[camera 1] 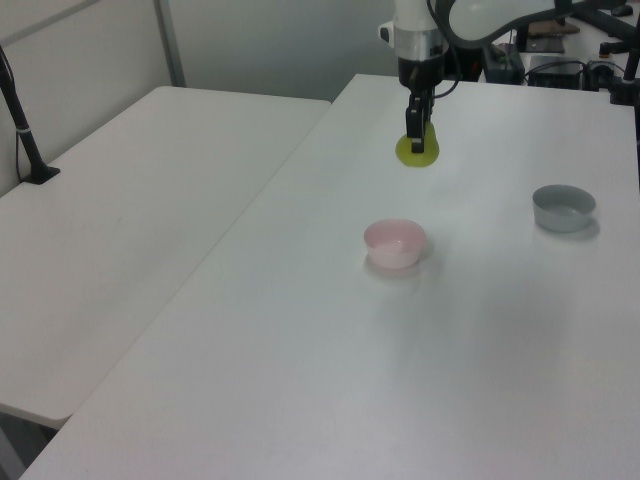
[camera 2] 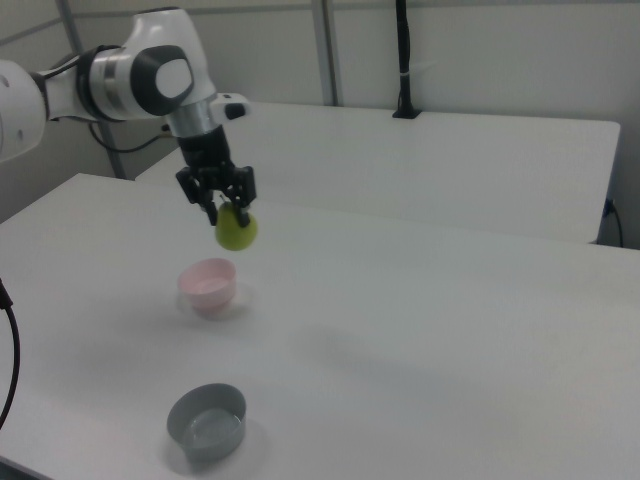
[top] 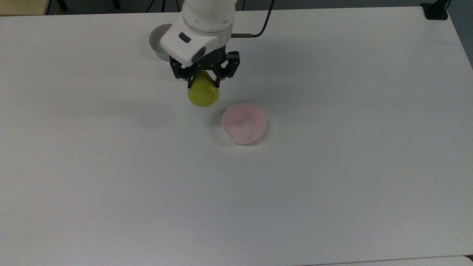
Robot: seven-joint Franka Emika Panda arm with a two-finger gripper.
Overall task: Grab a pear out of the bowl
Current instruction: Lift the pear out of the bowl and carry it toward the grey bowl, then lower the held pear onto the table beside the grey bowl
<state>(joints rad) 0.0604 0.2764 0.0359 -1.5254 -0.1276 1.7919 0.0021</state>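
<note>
My gripper (top: 203, 82) (camera 1: 414, 124) (camera 2: 228, 212) is shut on the narrow top of the yellow-green pear (top: 203, 95) (camera 1: 418, 152) (camera 2: 237, 232), which hangs well above the table. The pale pink bowl (top: 244, 123) (camera 1: 394, 243) (camera 2: 208, 285) stands empty on the white table. In the top view the pear is up and to the left of the bowl, and in the right view it hangs above and a little right of the bowl.
A grey bowl (top: 158, 43) (camera 1: 564, 207) (camera 2: 207, 422) stands apart from the pink one, partly behind the arm in the top view. A second white table (camera 1: 130, 190) adjoins at the left view's left. A black post (camera 2: 403, 60) rises at the far table in the right view.
</note>
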